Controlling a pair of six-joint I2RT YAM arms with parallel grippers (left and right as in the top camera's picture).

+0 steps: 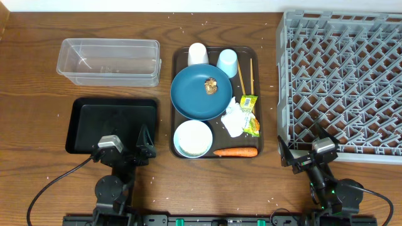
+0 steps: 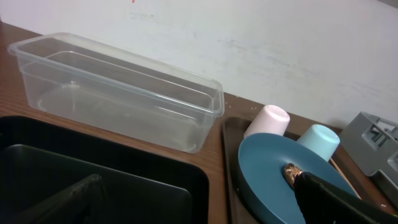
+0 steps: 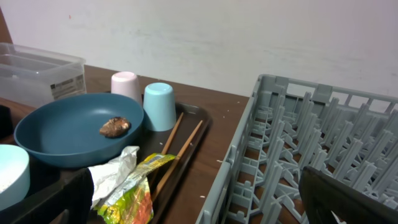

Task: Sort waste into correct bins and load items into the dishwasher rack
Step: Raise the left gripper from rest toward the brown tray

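A brown serving tray (image 1: 178, 56) holds a white cup (image 1: 198, 53), a light blue cup (image 1: 227, 62), a dark blue plate (image 1: 195, 97) with a brown food lump (image 1: 210, 86), chopsticks (image 1: 240, 72), a green-yellow wrapper (image 1: 250, 114), a white tissue (image 1: 234, 118), a pale bowl (image 1: 193, 138) and an orange carrot (image 1: 235, 151). The clear tub (image 1: 108, 61) and black tray (image 1: 113, 122) lie to the left, the grey rack (image 1: 342, 81) to the right. My left gripper (image 1: 124, 147) is open and empty over the black tray's front edge. My right gripper (image 1: 306, 149) is open and empty at the rack's front left corner.
White rice grains (image 1: 264, 88) are scattered over the wooden table. A white wall stands behind the table. In the left wrist view the clear tub (image 2: 124, 93) is ahead; in the right wrist view the wrapper (image 3: 134, 190) and the rack (image 3: 298, 143) are close.
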